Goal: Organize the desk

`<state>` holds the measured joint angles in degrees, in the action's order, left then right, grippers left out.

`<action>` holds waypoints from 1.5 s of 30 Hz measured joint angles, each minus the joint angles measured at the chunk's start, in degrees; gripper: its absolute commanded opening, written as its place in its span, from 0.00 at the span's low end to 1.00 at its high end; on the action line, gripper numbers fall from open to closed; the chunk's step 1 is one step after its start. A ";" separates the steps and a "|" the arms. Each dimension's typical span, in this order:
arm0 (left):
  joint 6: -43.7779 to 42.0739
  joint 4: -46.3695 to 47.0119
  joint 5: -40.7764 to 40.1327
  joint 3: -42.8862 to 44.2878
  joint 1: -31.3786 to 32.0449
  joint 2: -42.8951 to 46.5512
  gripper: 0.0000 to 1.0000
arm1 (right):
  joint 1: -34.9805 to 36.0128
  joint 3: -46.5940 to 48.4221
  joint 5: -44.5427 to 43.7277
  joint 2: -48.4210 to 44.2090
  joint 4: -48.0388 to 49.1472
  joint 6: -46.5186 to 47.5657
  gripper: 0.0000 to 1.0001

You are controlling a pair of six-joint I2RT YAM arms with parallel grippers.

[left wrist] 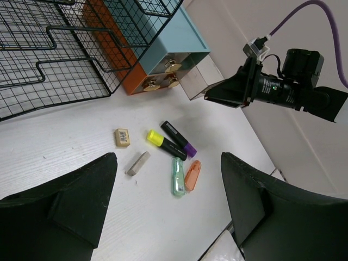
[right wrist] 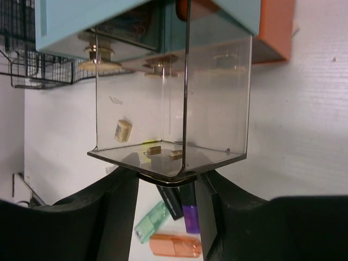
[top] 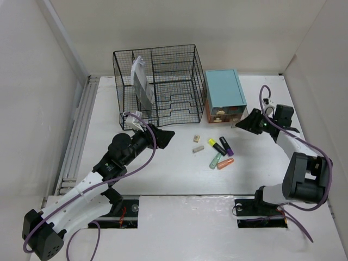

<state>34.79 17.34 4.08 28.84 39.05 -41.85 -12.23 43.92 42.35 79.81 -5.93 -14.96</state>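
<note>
Viewing from the top camera: the desk (top: 174, 182), a white tabletop, lay between pale walls. A black wire-mesh organizer (top: 157, 87) stood at the back, with the teal drawer box (top: 224, 88) just to its right. Near the middle lay an eraser (top: 197, 138), a grey stick (top: 198, 148), a yellow highlighter (top: 217, 145), a purple highlighter (top: 227, 147), a green pen-shaped item (top: 216, 160) and an orange pen-shaped item (top: 225, 163). The left gripper (top: 165, 136) hung left of them. The right gripper (top: 240, 124) sat at the box front.

Left wrist: the left claw was spread wide with nothing between its fingers, above the loose items.

Right wrist: the right claw was pinching the front lip of a clear drawer (right wrist: 174, 109), which stood out from the teal box.
</note>
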 measured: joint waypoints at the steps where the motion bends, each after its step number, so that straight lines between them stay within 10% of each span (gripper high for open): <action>1: 0.00 0.00 0.00 0.00 0.00 0.00 0.74 | -0.31 0.11 0.37 -0.31 -1.25 0.83 0.37; 5: 0.00 0.00 0.00 0.00 0.00 0.00 0.74 | -1.22 0.28 1.53 -0.94 -6.16 4.79 0.79; 18: 0.00 0.07 0.00 -0.02 0.00 0.48 0.74 | -1.68 4.26 10.62 -3.58 -22.62 15.52 0.89; 25: -0.24 1.25 -0.07 -0.02 1.18 -5.49 0.72 | 0.63 11.41 19.21 -6.45 -36.89 28.87 0.71; 30: -2.49 -3.78 -3.61 5.66 6.82 -18.45 0.54 | 7.67 19.61 21.81 -0.94 -49.00 41.48 0.12; 45: -14.88 -15.08 -16.33 24.87 17.16 -48.22 0.43 | 6.56 38.12 26.14 3.02 -53.51 59.01 0.32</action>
<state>19.90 2.26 -12.25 53.71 56.21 -90.06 -5.67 82.04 68.49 82.83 -59.44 44.05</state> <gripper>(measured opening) 0.441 0.318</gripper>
